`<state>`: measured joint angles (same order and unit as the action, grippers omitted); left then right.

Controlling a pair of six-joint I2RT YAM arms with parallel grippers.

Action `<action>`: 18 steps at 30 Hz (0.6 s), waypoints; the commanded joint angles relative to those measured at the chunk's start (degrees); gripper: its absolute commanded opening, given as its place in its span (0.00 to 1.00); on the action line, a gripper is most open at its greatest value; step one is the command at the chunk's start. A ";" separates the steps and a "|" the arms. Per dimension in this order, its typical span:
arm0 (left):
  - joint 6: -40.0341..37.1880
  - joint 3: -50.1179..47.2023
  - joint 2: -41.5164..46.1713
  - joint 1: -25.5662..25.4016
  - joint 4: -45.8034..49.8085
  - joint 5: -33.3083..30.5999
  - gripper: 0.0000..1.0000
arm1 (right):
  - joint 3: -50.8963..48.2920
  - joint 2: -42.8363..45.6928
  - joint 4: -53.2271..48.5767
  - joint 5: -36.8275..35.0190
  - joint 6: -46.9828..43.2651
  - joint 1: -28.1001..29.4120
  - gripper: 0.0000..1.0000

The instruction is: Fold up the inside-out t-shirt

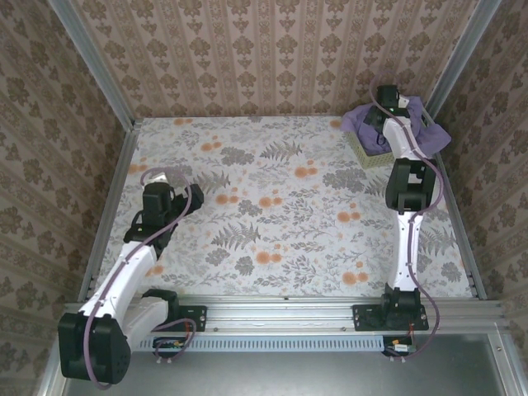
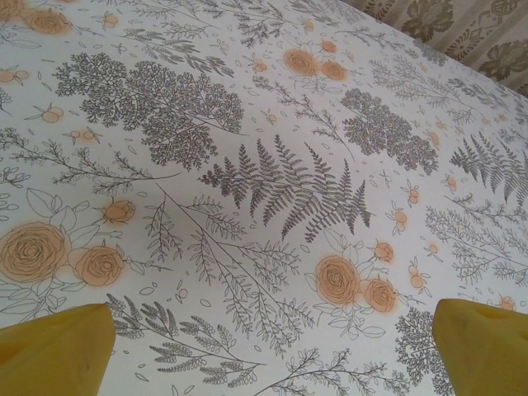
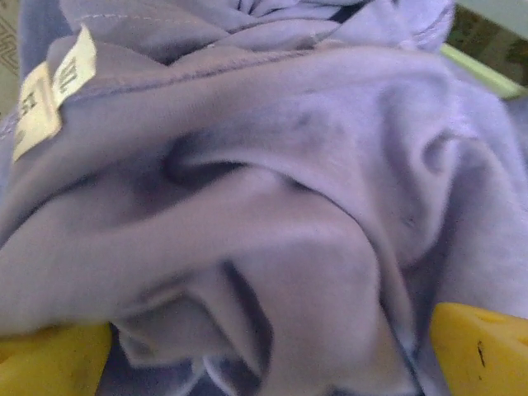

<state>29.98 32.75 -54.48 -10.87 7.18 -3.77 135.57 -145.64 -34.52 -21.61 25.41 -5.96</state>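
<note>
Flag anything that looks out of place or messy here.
The t-shirt is bunched in a crumpled heap in the basket at the far right corner of the table, spilling over the rim. Its sewn-in labels face outward, so it is inside out.

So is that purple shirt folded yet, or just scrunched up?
Not folded: the lavender-purple fabric t-shirt lies crumpled in deep wrinkles, heaped in the pale green plastic mesh basket, label showing.

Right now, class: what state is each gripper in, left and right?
Left gripper: open, empty, above the table.
Right gripper: open, down at the t-shirt, not closed on it.
</note>
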 commanded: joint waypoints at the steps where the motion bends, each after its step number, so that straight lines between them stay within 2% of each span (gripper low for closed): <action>1: -0.80 2.22 -0.68 -0.41 -1.66 0.50 1.00 | 9.89 -6.09 -12.17 1.96 4.25 -0.26 1.00; 5: -0.71 2.42 -0.72 -0.46 -1.65 0.11 1.00 | 12.75 -8.99 -13.82 6.63 8.00 -1.57 0.98; 7: -0.61 2.67 -0.50 -0.46 -1.49 0.08 1.00 | 12.76 -9.48 -13.78 8.20 9.01 -2.10 0.91; 8: -0.60 2.79 -0.41 -0.47 -1.31 0.12 1.00 | 12.73 -9.57 -13.50 9.39 9.27 -2.42 0.85; 11: -0.36 3.02 0.35 -0.46 -0.68 0.32 1.00 | 12.82 -8.54 -12.86 12.07 8.76 -2.83 0.59; 13: -0.26 3.18 0.89 -0.51 -0.16 0.34 1.00 | 11.66 -5.69 -11.40 12.72 6.52 -2.21 0.38; 16: 0.11 3.19 1.93 -0.55 0.55 0.42 1.00 | 3.63 1.79 -4.86 8.91 1.40 0.62 0.20; 18: 0.58 3.08 2.88 -0.53 0.94 0.55 1.00 | -2.53 6.60 -0.69 5.36 -0.20 2.26 0.11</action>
<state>30.02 33.82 -53.47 -10.96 7.31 -3.77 138.08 -148.38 -40.53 -13.04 29.43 -7.51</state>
